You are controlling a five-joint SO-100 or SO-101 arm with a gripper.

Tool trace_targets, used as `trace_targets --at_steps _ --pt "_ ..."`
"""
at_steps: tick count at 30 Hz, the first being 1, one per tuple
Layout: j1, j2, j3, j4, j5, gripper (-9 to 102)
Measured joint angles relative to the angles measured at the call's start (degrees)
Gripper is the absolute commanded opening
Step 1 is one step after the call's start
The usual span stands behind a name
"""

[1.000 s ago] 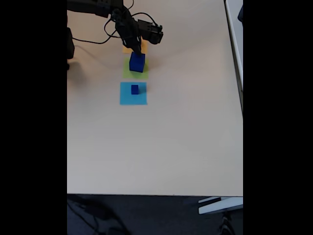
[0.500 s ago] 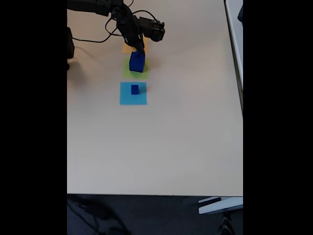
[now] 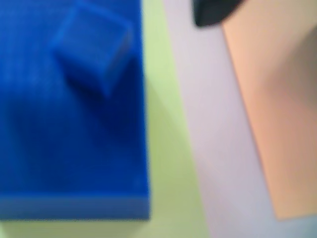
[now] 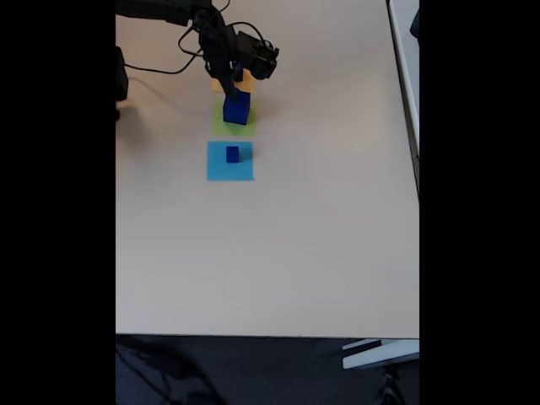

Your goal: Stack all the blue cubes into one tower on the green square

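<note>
In the fixed view, the near part of the pale desk [image 4: 270,253] is bare. Farther back, a tiny blue cube [image 4: 233,153] sits on a light-blue square [image 4: 218,169]. Behind it, the big blue cube [image 4: 237,108] stands on the green square [image 4: 221,126]. In the wrist view, a small blue cube [image 3: 94,47] rests on top of the big one, turned a little. The black hand [image 4: 234,78] hangs just behind the big cube, over an orange square [image 4: 218,84]. Its fingers are partly apart.
</note>
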Motion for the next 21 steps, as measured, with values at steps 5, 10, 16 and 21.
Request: trace_targets --at_steps 5,10,16,21 --pt "1.4 0.0 -0.2 0.8 0.3 21" --pt "1.5 0.0 -1.5 0.8 -0.1 20" --pt "2.1 0.0 -4.9 0.8 -0.5 21" --pt "1.9 -0.6 -5.4 0.8 0.4 22"
